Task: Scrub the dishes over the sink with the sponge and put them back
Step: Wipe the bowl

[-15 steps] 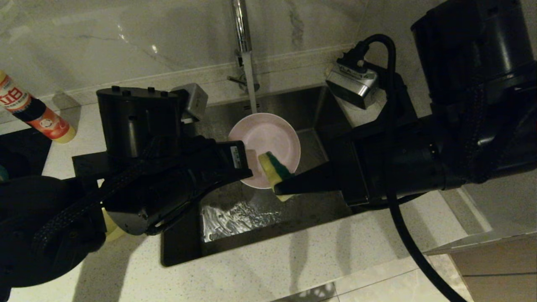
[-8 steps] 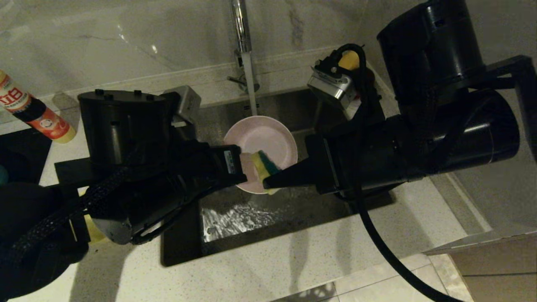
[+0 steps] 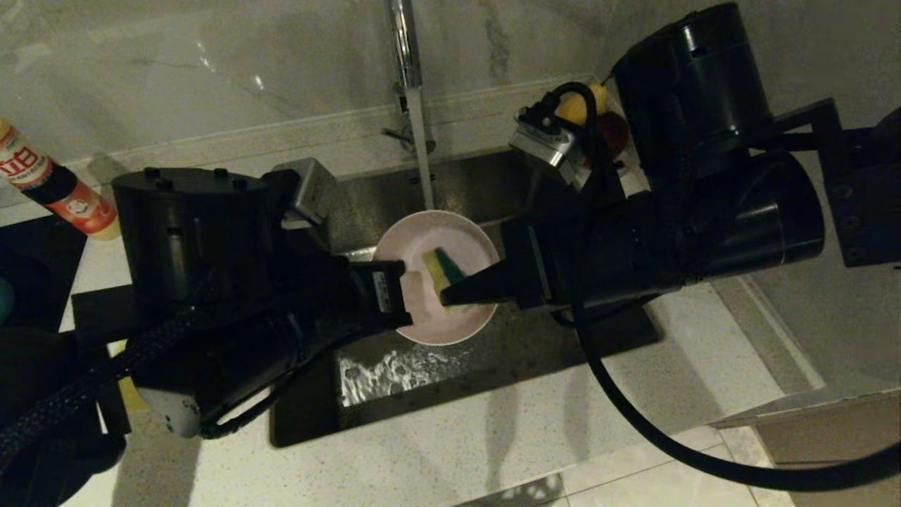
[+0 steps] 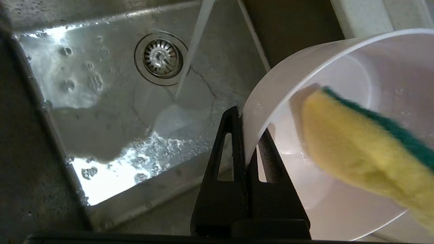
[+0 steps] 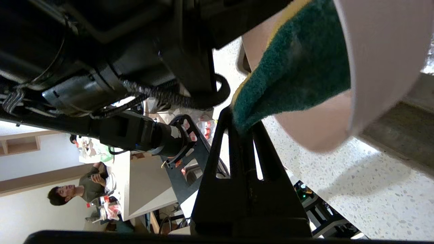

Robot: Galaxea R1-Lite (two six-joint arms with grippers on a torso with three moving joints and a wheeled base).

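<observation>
A pale pink bowl (image 3: 457,253) (image 4: 342,78) hangs tilted over the steel sink (image 3: 493,352), just in front of the tap's running stream. My left gripper (image 3: 407,299) (image 4: 244,134) is shut on the bowl's near rim, one finger outside the wall and one inside. The green and yellow sponge (image 3: 442,271) (image 4: 352,145) (image 5: 298,64) lies inside the bowl against its wall, with my right gripper (image 3: 450,294) (image 5: 241,124) shut on its edge, coming in from the right.
The chrome tap (image 3: 405,63) stands at the back with water falling past the drain strainer (image 4: 161,57). A red and yellow bottle (image 3: 49,186) lies on the counter at the far left. Fruit (image 3: 588,105) sits behind the right arm. Pale speckled counter (image 3: 457,451) runs along the front.
The right arm has swung left and toward the back, carrying the sponge from the bowl's lower rim into its inside. The bowl and left gripper have dropped slightly lower in the head view.
</observation>
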